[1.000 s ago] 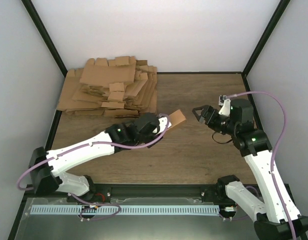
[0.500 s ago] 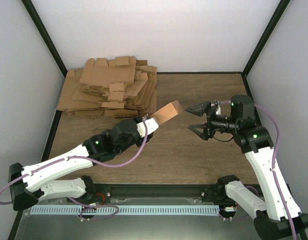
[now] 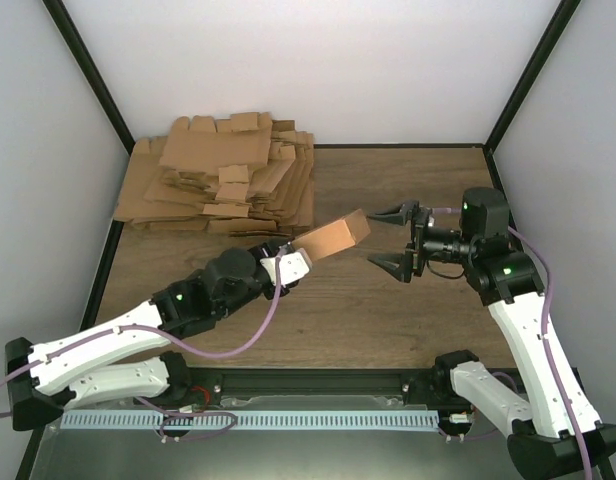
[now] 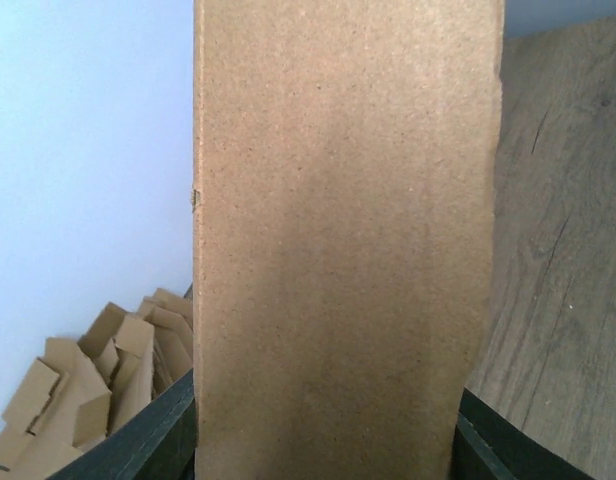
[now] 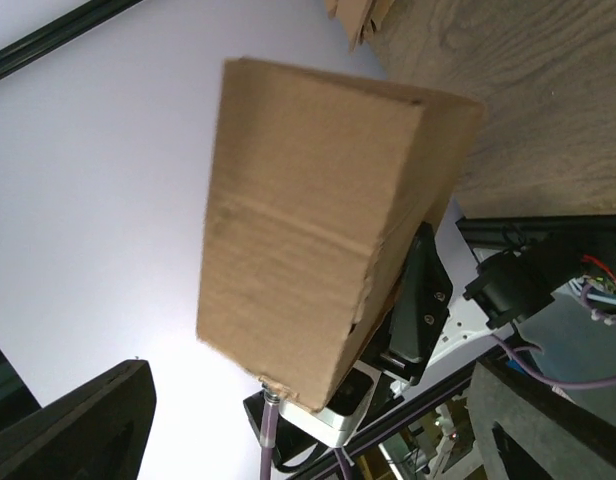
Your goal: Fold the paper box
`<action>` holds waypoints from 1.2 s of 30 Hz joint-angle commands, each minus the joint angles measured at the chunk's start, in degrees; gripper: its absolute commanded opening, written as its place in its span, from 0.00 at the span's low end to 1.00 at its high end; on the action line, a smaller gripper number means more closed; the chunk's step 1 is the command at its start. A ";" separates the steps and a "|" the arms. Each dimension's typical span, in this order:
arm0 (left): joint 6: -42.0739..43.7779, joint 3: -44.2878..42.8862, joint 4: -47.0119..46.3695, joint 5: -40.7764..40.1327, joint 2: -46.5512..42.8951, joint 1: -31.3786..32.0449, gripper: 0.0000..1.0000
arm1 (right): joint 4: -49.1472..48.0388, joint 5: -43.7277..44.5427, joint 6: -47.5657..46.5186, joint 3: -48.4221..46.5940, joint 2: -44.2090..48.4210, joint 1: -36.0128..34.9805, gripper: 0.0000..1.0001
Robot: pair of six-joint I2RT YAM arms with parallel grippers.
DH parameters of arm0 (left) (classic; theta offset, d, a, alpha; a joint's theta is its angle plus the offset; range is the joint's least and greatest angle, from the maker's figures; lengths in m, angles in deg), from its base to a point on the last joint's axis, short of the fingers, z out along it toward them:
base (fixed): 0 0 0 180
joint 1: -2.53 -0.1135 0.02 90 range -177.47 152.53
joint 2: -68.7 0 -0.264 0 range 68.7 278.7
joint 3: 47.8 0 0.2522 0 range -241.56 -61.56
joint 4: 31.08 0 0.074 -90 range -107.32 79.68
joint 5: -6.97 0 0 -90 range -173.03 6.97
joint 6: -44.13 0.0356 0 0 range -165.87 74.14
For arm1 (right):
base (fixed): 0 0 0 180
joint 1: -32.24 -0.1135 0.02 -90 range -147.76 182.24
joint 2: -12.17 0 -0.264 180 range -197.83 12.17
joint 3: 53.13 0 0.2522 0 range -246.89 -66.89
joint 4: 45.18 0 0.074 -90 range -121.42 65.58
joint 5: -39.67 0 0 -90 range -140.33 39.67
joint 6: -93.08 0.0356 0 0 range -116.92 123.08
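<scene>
Cardboard is in the air, off the brown wooden table (image 3: 388,310). The paper box (image 3: 333,237), a plain brown rectangular carton already standing up as a squared body, hangs just in front of the near right corner of the ragged pile of flat brown cardboard blanks (image 3: 223,185) and tilts up and away from that pile. The black-and-white left gripper (image 3: 298,255) pinches the box's end nearest the pile, its jaws pressed onto the cardboard walls. The black right gripper (image 3: 378,238) faces the box's other end, on the side away from the pile. Its jaws are spread wide with nothing between them, and its dark fingers (image 5: 78,420) frame the box in the right wrist view. Whether the end flaps are tucked cannot be told.

The step looks like bringing the second gripper onto the free end. To do it well:

- The left grip should stay firm and level so the box does not swing.
- The right jaws should come straight along the box's length toward the pile, one on each side of the end.
- They should close gently so the thin walls do not cave in or skew the creases.
</scene>
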 commanded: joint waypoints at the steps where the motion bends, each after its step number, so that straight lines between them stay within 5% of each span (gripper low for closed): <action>1: 5.17 0.57 -3.68 1.65 -2.31 0.42 0.51 | 2.04 -4.05 0.57 -1.03 -0.40 0.11 0.87; 21: 13.33 2.30 -2.59 4.64 -1.93 0.89 0.52 | 3.44 -3.69 -3.46 -0.23 -3.86 0.06 0.76; 36: 13.49 2.08 -3.97 5.06 -0.50 1.00 0.53 | 2.48 -4.83 -3.27 4.34 -2.39 0.06 0.48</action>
